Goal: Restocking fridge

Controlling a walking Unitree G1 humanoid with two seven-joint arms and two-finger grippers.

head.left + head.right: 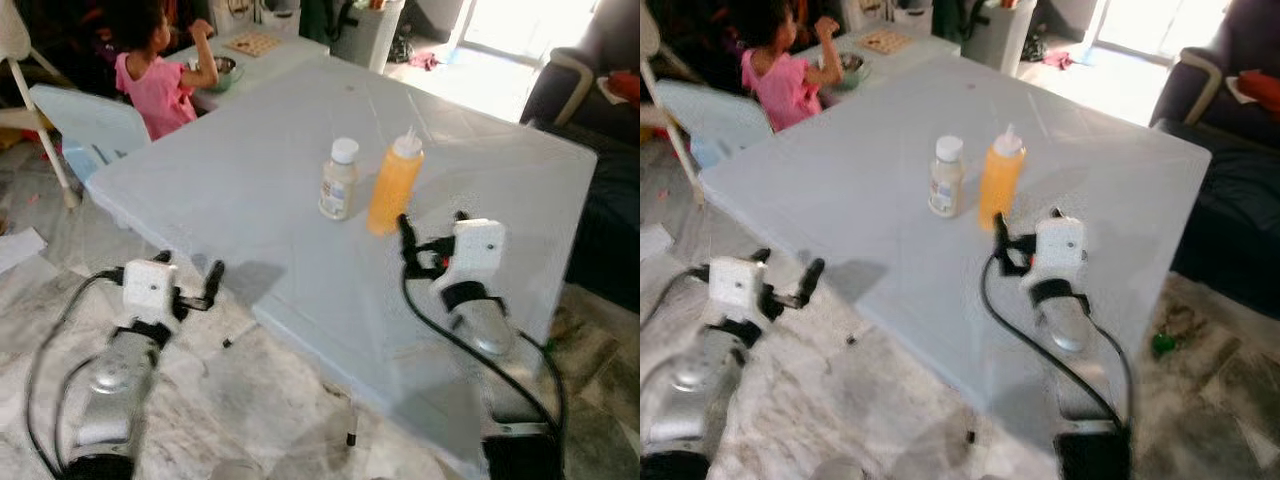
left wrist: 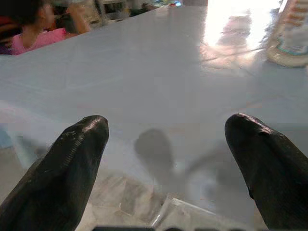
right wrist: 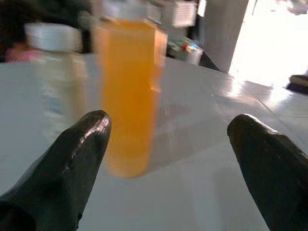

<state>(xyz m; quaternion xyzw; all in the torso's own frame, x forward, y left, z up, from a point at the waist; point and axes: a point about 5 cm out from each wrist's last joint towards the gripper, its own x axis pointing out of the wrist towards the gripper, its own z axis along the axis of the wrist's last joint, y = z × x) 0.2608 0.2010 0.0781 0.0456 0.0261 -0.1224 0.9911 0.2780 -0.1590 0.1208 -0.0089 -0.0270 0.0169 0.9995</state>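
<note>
A pale blue-grey table [image 1: 250, 170] carries two containers standing upright near its middle: an orange squeeze bottle [image 1: 394, 186] with a white nozzle cap, and just beside it, on the robot's left, a small pale bottle [image 1: 339, 181] with a white screw cap and a label. The right claw [image 1: 430, 232] hovers over the table just short of the orange squeeze bottle, its two black fingers spread apart and holding nothing; in the right wrist view the bottle stands blurred ahead, nearer to one finger [image 3: 72, 163] than the other. The left claw [image 1: 190, 275] is off the table's near edge, over the marbled floor [image 1: 260, 400], its fingers [image 2: 72, 159] also spread wide with nothing between them, pointing across the tabletop. At the far corner a person in a pink top [image 1: 155, 85] sits beside a pale chair [image 1: 85, 120], with a bowl [image 1: 222, 70] on a second small table.
</note>
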